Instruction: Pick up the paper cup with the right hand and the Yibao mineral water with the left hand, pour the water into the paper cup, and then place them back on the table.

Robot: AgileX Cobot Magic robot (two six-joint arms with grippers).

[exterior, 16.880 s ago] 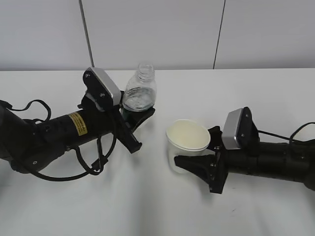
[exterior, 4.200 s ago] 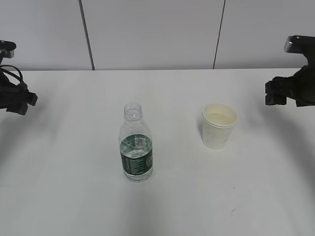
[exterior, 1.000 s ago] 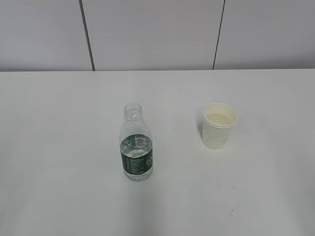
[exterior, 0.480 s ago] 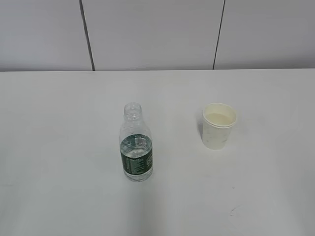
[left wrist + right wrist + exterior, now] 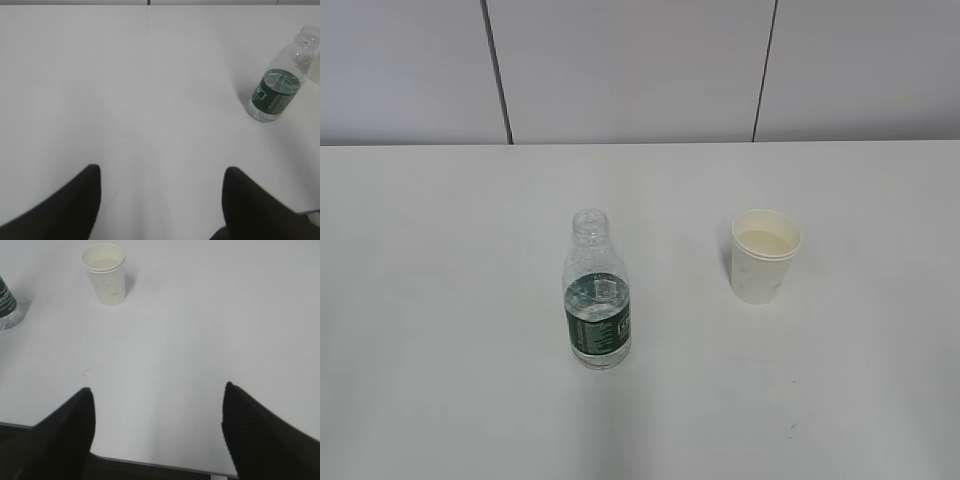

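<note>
The Yibao mineral water [image 5: 597, 300], a clear capless bottle with a dark green label, stands upright on the white table [image 5: 440, 300] at centre. It also shows in the left wrist view [image 5: 277, 90] at the far right. The paper cup [image 5: 764, 256] stands upright to its right, with liquid inside; it shows in the right wrist view [image 5: 105, 274] at the top left. My left gripper [image 5: 160, 172] is open and empty, far back from the bottle. My right gripper [image 5: 157, 390] is open and empty, far from the cup. Neither arm shows in the exterior view.
A grey panelled wall [image 5: 640, 70] runs behind the table. The table's near edge [image 5: 150, 462] shows under my right gripper. The bottle's base [image 5: 7, 307] shows at the left edge of the right wrist view.
Earlier both grippers held the bottle and the cup. Both now stand on the table and the arms have left the exterior view. Both grippers have opened and risen.
</note>
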